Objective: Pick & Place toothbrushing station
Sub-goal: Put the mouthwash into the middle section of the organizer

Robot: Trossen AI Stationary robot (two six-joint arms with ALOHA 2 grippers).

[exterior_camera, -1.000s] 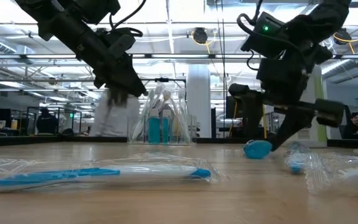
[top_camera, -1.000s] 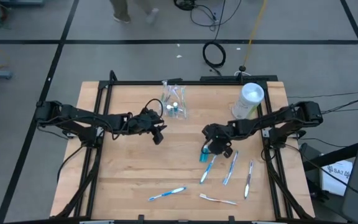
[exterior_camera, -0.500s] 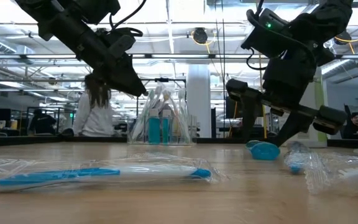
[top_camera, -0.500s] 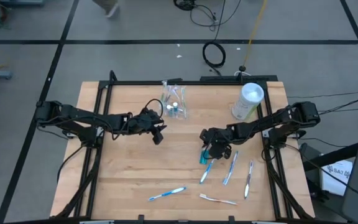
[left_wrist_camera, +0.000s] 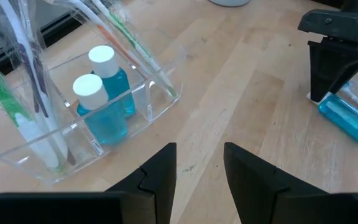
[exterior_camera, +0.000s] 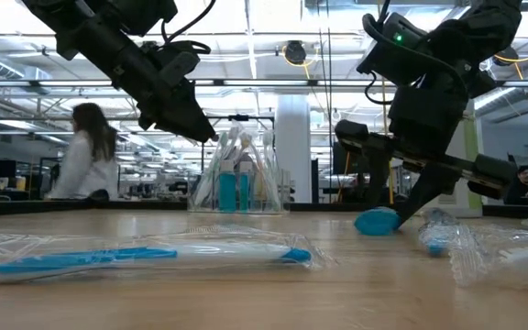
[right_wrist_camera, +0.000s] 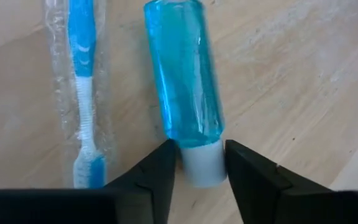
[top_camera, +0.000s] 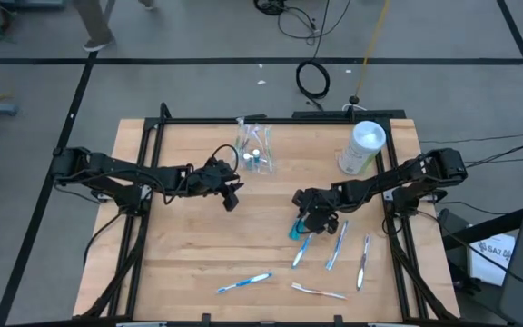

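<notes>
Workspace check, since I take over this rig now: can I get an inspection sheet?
Surface: wooden table, black frame round it.
Job's things: clear organiser at the far edge holds two teal bottles and upright toothbrushes; a third teal bottle lies flat by wrapped toothbrushes on the right; two more wrapped brushes near the front.
Clutter: white canister at the far right.
Grippers: right gripper is down at the lying bottle, fingers either side of its white cap; left gripper is raised near the organiser, holding nothing.
Cables: coiled black cable on the floor.
Surroundings: person walking behind the table.
</notes>
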